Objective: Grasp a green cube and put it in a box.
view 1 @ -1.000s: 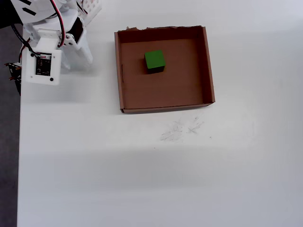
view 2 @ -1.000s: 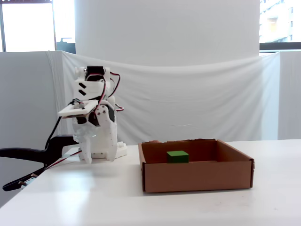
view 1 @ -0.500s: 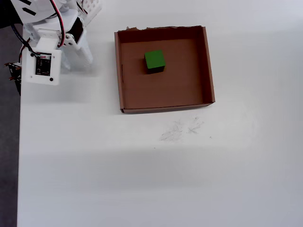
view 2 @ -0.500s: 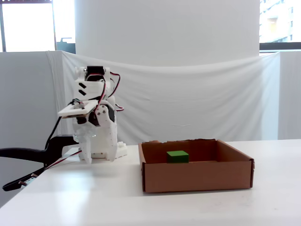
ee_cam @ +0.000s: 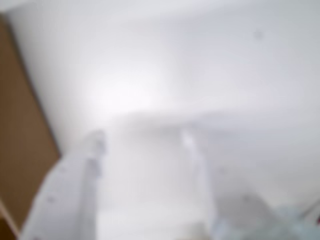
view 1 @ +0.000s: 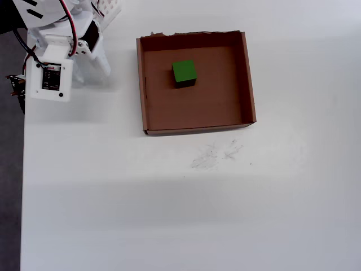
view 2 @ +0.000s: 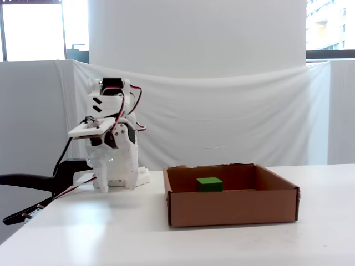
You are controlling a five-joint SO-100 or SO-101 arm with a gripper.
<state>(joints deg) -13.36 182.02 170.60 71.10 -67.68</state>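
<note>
Small bright-green cube (view 1: 184, 73) resting inside shallow brown cardboard box (view 1: 247, 79), white claw (ee_cam: 142, 142) spread and empty over white tabletop (view 1: 169, 203), beside the box.

A bright green cube (view 1: 184, 72) sits inside the plain brown box (view 1: 248, 79); the table (view 1: 169, 214) around the box is white with faint grey scuffs.
</note>
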